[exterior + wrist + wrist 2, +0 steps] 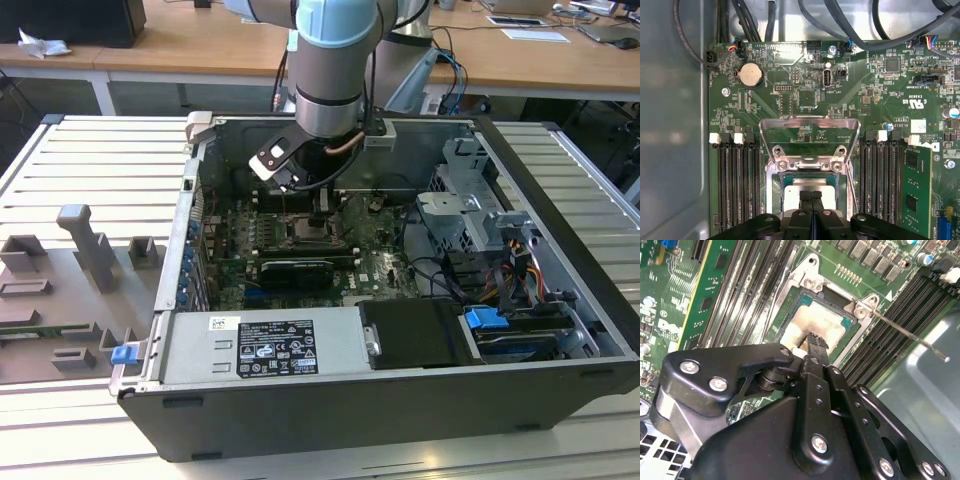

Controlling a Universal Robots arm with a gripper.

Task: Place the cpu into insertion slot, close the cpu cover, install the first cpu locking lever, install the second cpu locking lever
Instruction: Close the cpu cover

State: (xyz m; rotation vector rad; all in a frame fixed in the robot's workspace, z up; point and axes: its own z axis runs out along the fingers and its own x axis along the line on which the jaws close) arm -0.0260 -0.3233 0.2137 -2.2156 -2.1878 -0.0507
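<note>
- A robot arm reaches down into an open computer case, over the middle of the green board.
- The gripper has its fingers clenched together, grasping nothing. In both wrist views their tip sits on or just above the cpu.
- The cpu lies flat inside the slot and looks seated, with its pale top facing up.
- The cover stands open, tilted up from its hinge at the slot's far edge, and the board shows through its window.
- In the second wrist view, one thin lever sticks out loose beside the slot, not latched.
- The step in hand appears to be the end of placing the cpu. The cover and both levers are not yet done.
- As I judge it, closing the cover calls for the fingers to clear the chip without nudging it, then to push the plate down from behind.
</note>
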